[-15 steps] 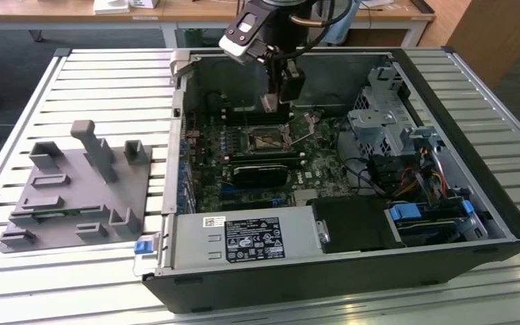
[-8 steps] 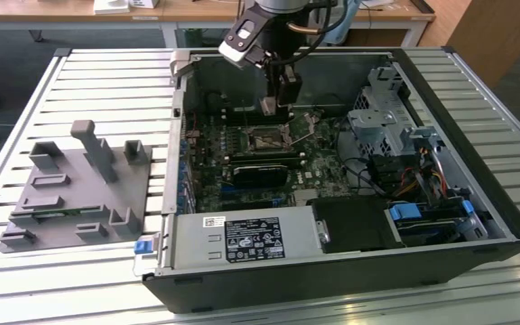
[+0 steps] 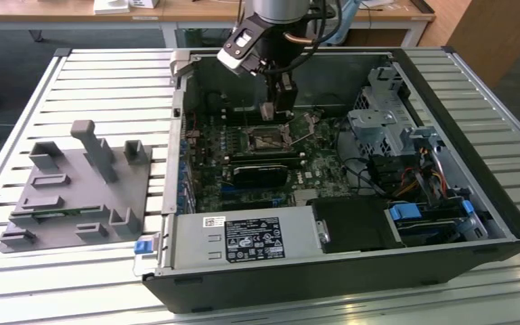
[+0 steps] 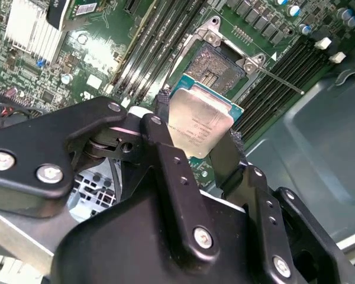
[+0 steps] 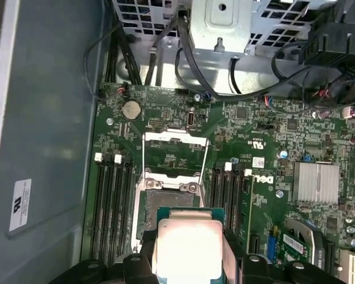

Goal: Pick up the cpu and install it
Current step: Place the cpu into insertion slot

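Note:
The cpu (image 4: 201,115) is a flat square chip with a shiny silver top. My gripper (image 4: 195,127) is shut on it, with one black finger (image 4: 160,109) on each of two opposite edges. In the first wrist view the cpu (image 5: 186,236) hangs above the motherboard, just off the open socket (image 5: 165,198), whose metal frame (image 5: 174,148) is folded back. In the second wrist view the bare socket (image 4: 216,65) lies just beyond the chip, with its lever out to one side. In the exterior view my gripper (image 3: 276,112) hangs inside the open computer case, just above the socket (image 3: 265,140).
Memory slots (image 5: 112,207) flank the socket on both sides. A drive cage (image 3: 386,128) and cables fill the case on the exterior view's right, and the power supply (image 3: 242,240) sits at the front. A grey parts fixture (image 3: 70,196) with a green memory stick (image 3: 57,213) lies outside the case.

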